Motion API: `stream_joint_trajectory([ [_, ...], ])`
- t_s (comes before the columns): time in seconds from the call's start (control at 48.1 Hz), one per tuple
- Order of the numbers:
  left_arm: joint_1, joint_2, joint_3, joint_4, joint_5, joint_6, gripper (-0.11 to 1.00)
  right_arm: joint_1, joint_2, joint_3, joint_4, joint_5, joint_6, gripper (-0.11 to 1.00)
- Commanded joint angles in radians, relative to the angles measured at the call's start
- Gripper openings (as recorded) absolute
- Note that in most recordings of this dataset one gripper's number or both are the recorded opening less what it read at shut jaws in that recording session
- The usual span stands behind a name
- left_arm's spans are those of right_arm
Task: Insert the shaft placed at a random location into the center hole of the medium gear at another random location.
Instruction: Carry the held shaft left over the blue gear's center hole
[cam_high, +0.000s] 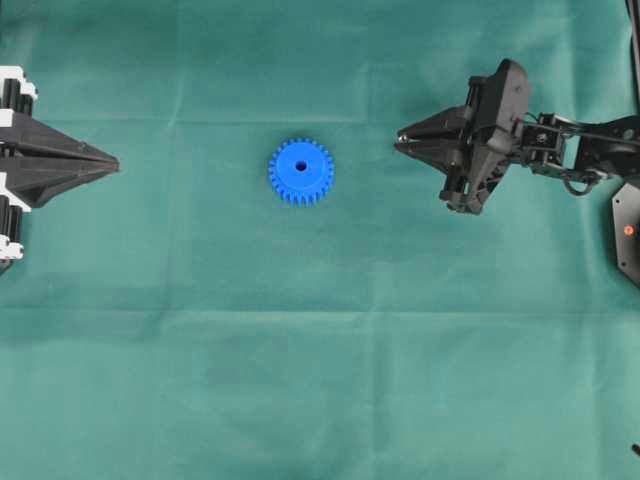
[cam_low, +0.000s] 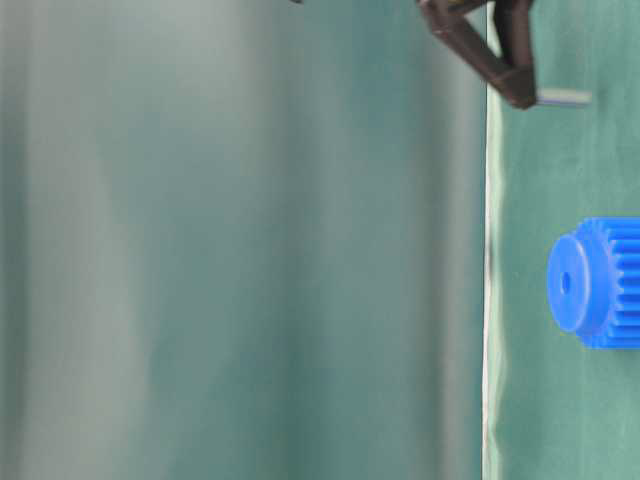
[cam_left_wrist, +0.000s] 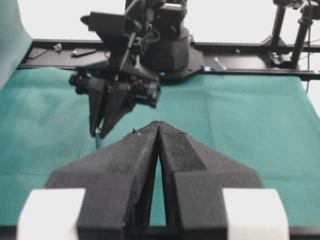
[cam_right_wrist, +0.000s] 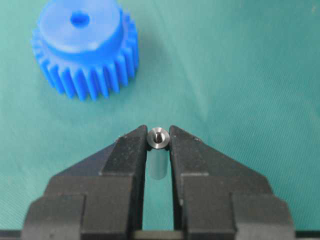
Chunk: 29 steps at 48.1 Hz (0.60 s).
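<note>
My right gripper pinches the shaft upright between its fingertips, above the cloth, apart from the gear. My left gripper waits at the edge, jaws pressed together, empty.

The medium gear is a bright blue toothed wheel lying flat on the green cloth, its raised round hub facing up with the center hole, small and dark, in the middle. The shaft, a short silver-grey metal pin, stands upright off to the gear's side, clear of its teeth, clamped between the fingertips of the right gripper.
</note>
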<state>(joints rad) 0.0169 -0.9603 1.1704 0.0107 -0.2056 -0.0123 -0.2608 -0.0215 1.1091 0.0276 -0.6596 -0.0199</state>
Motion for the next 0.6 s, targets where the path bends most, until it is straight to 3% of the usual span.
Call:
stream_joint_trajectory([
  [0.0, 0.005, 0.008, -0.020, 0.002, -0.003, -0.002, 0.00, 0.003, -0.067, -0.025, 0.000, 0.043, -0.012, 0.14],
  [0.312, 0.008, 0.008, -0.018, 0.002, -0.003, -0.002, 0.00, 0.003, -0.184, -0.067, -0.002, 0.222, -0.015, 0.14],
  [0.582, 0.008, 0.008, -0.020, 0.002, -0.003, -0.002, 0.00, 0.003, -0.184, -0.072, 0.000, 0.238, -0.015, 0.14],
])
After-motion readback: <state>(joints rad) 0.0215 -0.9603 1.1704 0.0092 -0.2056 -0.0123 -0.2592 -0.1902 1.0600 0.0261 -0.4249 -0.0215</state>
